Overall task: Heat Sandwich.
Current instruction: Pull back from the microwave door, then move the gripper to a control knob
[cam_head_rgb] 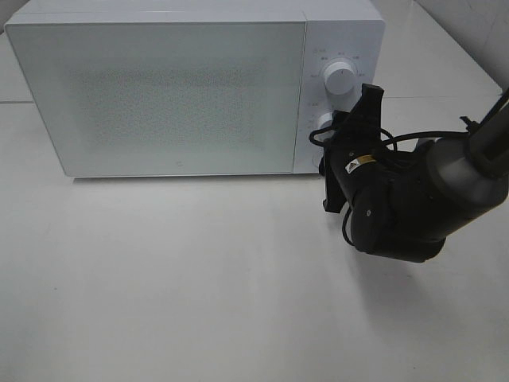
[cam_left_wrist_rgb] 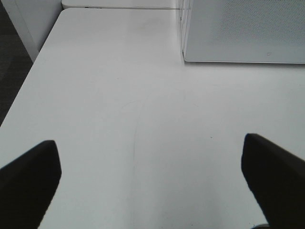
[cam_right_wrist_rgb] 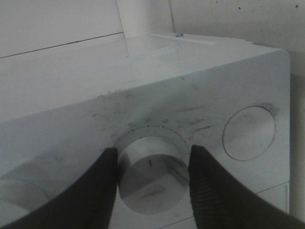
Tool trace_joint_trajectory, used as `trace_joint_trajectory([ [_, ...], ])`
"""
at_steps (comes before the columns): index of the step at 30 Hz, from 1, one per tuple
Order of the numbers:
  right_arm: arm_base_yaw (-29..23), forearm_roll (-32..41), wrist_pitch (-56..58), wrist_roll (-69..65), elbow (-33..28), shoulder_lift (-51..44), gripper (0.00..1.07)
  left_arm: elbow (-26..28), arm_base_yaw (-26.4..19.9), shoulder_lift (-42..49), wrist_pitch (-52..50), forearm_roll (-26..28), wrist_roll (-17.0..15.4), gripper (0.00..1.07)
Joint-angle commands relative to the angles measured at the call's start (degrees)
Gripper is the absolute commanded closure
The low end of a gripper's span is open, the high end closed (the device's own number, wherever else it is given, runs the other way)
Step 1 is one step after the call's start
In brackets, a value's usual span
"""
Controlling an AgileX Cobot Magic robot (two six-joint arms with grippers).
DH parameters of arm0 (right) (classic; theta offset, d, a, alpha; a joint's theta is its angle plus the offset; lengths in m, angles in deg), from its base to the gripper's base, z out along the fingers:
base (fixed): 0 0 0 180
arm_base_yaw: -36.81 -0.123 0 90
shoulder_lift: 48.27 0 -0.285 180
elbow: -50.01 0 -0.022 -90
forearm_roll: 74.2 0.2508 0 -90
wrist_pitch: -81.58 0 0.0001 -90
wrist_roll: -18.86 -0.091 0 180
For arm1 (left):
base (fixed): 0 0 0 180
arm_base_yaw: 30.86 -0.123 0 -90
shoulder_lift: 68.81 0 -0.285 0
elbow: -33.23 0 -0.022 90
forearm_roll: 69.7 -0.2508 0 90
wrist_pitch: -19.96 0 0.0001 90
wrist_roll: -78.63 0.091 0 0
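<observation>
1. We judge the step in hand to be setting the heating time. The boxy white microwave oven has its frosted door closed, and the right gripper is at the control panel.
2. We cannot see the sandwich in any view. It is not under or beside either hand, and we take it to be behind the door, though the frosted glass does not let us tell.
3. The right gripper stands about half closed. Its black fingers press on opposite sides of the round white lower knob, which sits directly between the fingertips. The other round dial lies beyond the fingertips, untouched.
4. The next move, as we read it, calls for a wrist roll to turn the lower knob off its mark while the squeeze stays firm, so that the pads do not slip on the smooth rim.
5. The left gripper is spread wide and holds nothing. Only the plain white table lies below it, with the oven's corner ahead and to one side.
</observation>
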Motion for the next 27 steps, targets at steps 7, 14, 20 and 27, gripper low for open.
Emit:
trace_joint_trajectory([
  [7, -1.4, -12.8, -1.3, 0.5, 1.8, -0.9, 0.91, -0.1, -0.2, 1.1, -0.6, 0.0, 0.0, 0.09],
  [14, -1.4, -11.6, -1.2, 0.9, 1.8, -0.9, 0.66, -0.1, -0.2, 1.1, -0.6, 0.0, 0.0, 0.09],
  [20, -1.4, -9.7, -1.1, 3.1, 1.8, -0.9, 0.48, -0.1, -0.2, 1.1, -0.6, 0.0, 0.0, 0.09],
  [27, -1.4, -9.2, -0.9, 4.9, 1.7, -0.9, 0.31, -0.1, -0.2, 1.1, -0.6, 0.0, 0.0, 0.09],
])
